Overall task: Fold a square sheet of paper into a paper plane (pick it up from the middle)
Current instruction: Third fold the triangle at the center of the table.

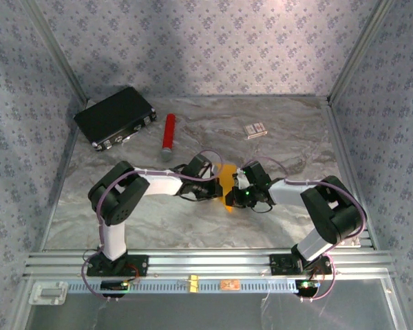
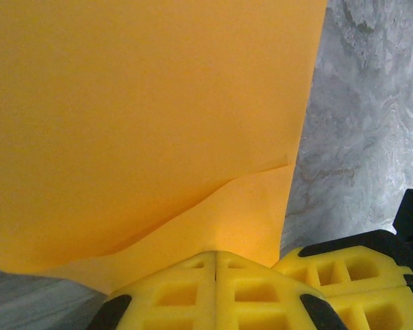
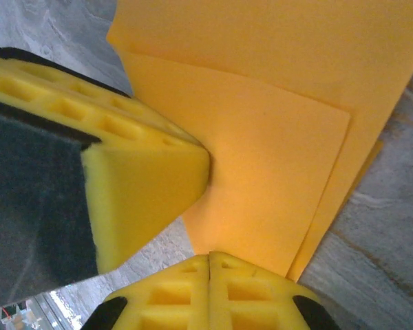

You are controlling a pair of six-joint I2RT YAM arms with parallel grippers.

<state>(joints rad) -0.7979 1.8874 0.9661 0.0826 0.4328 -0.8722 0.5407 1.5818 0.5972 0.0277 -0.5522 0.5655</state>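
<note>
The square sheet of paper (image 1: 227, 184) is orange-yellow and lies partly folded between both grippers at mid-table. My left gripper (image 1: 217, 187) is shut empty and presses on it from the left. In the left wrist view the paper (image 2: 144, 124) stretches away from the closed fingertips of my left gripper (image 2: 215, 253), with a folded layer edge across it. My right gripper (image 1: 237, 194) is shut on the paper from the right. In the right wrist view two layers of the paper (image 3: 275, 137) meet my right gripper (image 3: 209, 256), and a yellow finger of the left gripper (image 3: 144, 179) presses close beside it.
A black case (image 1: 115, 117) lies at the back left. A red cylinder (image 1: 169, 135) lies beside it, and a small white-and-red box (image 1: 255, 130) sits at the back right. Patterned walls enclose the marbled table (image 1: 289, 220).
</note>
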